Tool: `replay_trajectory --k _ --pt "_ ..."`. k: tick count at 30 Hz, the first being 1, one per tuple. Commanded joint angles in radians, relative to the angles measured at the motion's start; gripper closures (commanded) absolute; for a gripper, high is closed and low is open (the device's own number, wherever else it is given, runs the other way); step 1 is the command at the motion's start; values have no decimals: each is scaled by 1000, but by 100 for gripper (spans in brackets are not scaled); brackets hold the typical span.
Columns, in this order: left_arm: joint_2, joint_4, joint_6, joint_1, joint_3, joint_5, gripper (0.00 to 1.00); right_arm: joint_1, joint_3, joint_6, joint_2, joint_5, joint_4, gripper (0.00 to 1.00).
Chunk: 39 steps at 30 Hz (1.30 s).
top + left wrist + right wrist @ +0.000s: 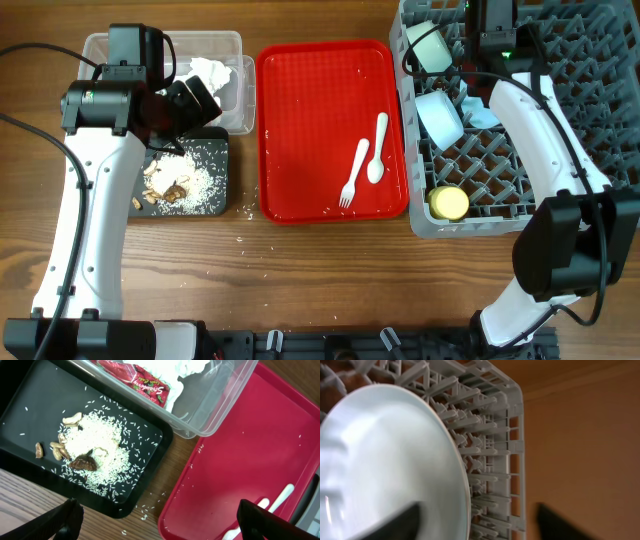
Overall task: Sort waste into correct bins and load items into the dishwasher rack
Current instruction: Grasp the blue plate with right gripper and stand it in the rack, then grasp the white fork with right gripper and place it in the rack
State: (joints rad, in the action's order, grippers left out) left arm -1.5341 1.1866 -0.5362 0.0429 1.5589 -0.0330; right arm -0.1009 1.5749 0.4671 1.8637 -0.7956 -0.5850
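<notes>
On the table (300, 270), seen from overhead, we find the black tub (215, 145) at the left with rice (195, 185) and brown bits (160, 185) in it. The clear tub (235, 45) sits just beyond it and holds tissue (215, 72). The left arm (95, 200) reaches from the near edge, its wrist over the place where the two tubs meet. The red tray (310, 120) lies in the middle, with the fork (353, 175) and spoon (378, 150) side by side on its right half. The rack (590, 60) fills the right side: a green bowl (430, 48) in its far left corner, a blue bowl (440, 115) nearer along the left wall, and a yellow cup (449, 203) in the near left corner. The right arm (540, 130) stretches across the rack to its far side. From the left wrist, we see the left gripper (160, 525) spread wide with nothing in it, above the table between the black tub and the tray. The wrapper (135, 380) lies in the clear tub beside the tissue, and loose grains dot the tub floor, the wood and the tray. From the right wrist, we see the plate (385, 460) standing on edge among the rack's pegs. The right gripper (485, 522) is spread wide with the plate's rim between its fingers; one finger overlaps the plate's face, the other is well clear.
</notes>
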Motion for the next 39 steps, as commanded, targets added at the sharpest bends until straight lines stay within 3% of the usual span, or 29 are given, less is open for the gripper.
replay_trajectory --k 1,3,5,6,7,10,11,13,14,16,22,26,31,36,39 --pt "0 0 5 -7 6 -13 0 -5 19 -137 -111 159 -44 0" --pt "0 0 4 -7 6 -13 0 -21 28 -232 -240 459 -123 0" --pt "0 0 4 -7 6 -13 0 -32 27 -430 -365 961 -195 0" --pt "0 0 4 -7 6 -13 0 -35 26 -453 -402 1303 -220 4" --pt "0 0 4 -7 6 -13 0 -58 14 -507 -397 1381 -240 4" --pt "0 0 4 -7 6 -14 0 -186 -107 -761 -359 1135 -269 11" --pt "0 0 4 -7 6 -13 0 -237 -187 -908 -333 1026 -286 13" --pt "0 0 4 -7 6 -13 0 -294 -296 -968 -288 991 -247 19" --pt "0 0 4 -7 6 -13 0 -317 -356 -968 -261 987 -195 28" --pt "0 0 4 -7 6 -13 0 -335 -404 -975 -221 988 -132 35" --pt "0 0 4 -7 6 -13 0 -385 -419 -948 31 980 -37 44" --pt "0 0 4 -7 6 -13 0 -385 -419 -924 88 971 -18 55" --pt "0 0 4 -7 6 -13 0 -385 -419 -885 146 940 -11 96" --pt "0 0 5 -7 6 -14 0 -385 -410 -859 132 927 -26 96" --pt "0 0 4 -7 6 -13 0 -385 -332 -807 13 927 -144 96"
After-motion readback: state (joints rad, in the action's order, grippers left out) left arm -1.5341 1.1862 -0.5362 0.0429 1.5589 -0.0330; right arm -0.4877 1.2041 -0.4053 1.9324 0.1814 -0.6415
